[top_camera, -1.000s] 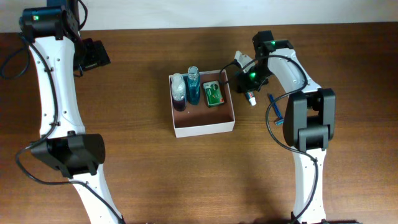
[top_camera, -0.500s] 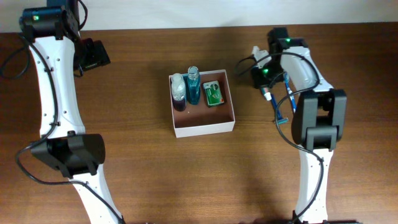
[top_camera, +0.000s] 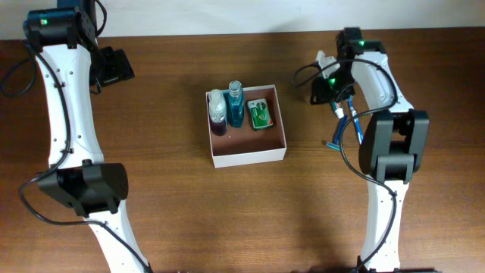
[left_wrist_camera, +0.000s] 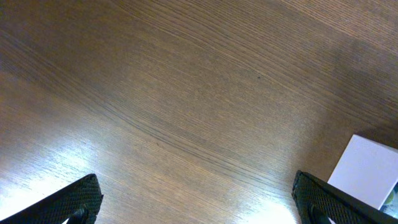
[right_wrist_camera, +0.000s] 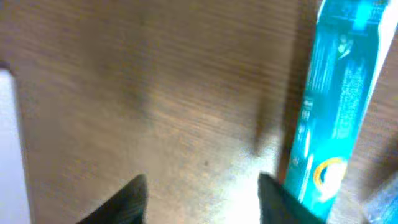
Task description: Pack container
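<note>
The container [top_camera: 248, 156], a white-walled box with a reddish-brown inside, stands mid-table. A clear bottle [top_camera: 217, 111], a blue bottle [top_camera: 235, 105] and a green item [top_camera: 261, 114] sit along its far side. My right gripper [top_camera: 330, 95] [right_wrist_camera: 205, 202] hovers open to the right of the box, with only bare wood between its fingers. A long teal package [right_wrist_camera: 336, 112] [top_camera: 354, 125] lies just beside its right finger. A small white and red thing [top_camera: 339, 111] shows under that gripper. My left gripper [top_camera: 114, 67] [left_wrist_camera: 199, 208] stands wide open and empty at the far left.
The box's white corner [left_wrist_camera: 367, 171] shows at the right edge of the left wrist view. A blue razor-like head [top_camera: 333, 144] lies on the wood by the right arm's base. The right wrist view is blurred.
My right gripper has moved right and back, away from the container's corner, and its jaws have gone from shut to open. The left arm has not moved.
</note>
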You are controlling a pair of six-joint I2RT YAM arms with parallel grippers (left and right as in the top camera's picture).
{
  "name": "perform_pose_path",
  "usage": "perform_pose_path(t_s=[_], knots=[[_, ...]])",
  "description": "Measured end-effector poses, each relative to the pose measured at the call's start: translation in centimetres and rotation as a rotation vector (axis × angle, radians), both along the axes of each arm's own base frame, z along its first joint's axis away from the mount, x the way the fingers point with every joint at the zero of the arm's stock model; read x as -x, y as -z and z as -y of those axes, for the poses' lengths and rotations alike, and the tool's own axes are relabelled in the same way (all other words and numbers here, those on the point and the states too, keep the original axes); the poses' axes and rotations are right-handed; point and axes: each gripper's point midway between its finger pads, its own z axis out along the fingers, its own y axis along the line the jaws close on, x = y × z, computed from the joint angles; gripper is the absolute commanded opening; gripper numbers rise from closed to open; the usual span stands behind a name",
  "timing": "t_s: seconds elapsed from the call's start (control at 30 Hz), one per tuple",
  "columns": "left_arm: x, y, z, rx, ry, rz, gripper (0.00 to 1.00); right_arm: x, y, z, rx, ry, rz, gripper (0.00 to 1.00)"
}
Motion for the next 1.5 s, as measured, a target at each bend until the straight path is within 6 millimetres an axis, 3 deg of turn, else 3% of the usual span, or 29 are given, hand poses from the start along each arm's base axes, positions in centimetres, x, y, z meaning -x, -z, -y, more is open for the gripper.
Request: perform_pose_path(t_s=[0.2, 0.3, 0.67, 0.87, 1.33, 1.5], knots=[[0.0, 0.0, 0.0, 0.0, 0.0, 0.0, 0.99, -1.7, -4.6, 0.1, 0.007, 0.003, 0.082, 0.63], [0.0, 0.0, 0.0, 0.0, 0.0, 0.0, 0.99, -2.2, -5.5, 0.6, 0.036, 0.008, 0.106, 0.63], [0.0, 0.0, 0.0, 0.0, 0.0, 0.0, 0.99, -1.7, -4.4, 3.3, 0.188, 0.058, 0.074, 0.61], [0.0, 0.0, 0.0, 0.0, 0.0, 0.0, 0.99, -1.6, -3.7, 3.6, 0.203, 0.065, 0.06, 0.61], [0.0, 0.0, 0.0, 0.0, 0.0, 0.0, 0.99, -1.0, 0.7, 3.7, 0.212, 0.057, -0.028, 0.59], [0.0, 0.0, 0.0, 0.0, 0.0, 0.0, 0.99, -0.9, 1.0, 3.7, 0.212, 0.056, -0.033, 0.59]])
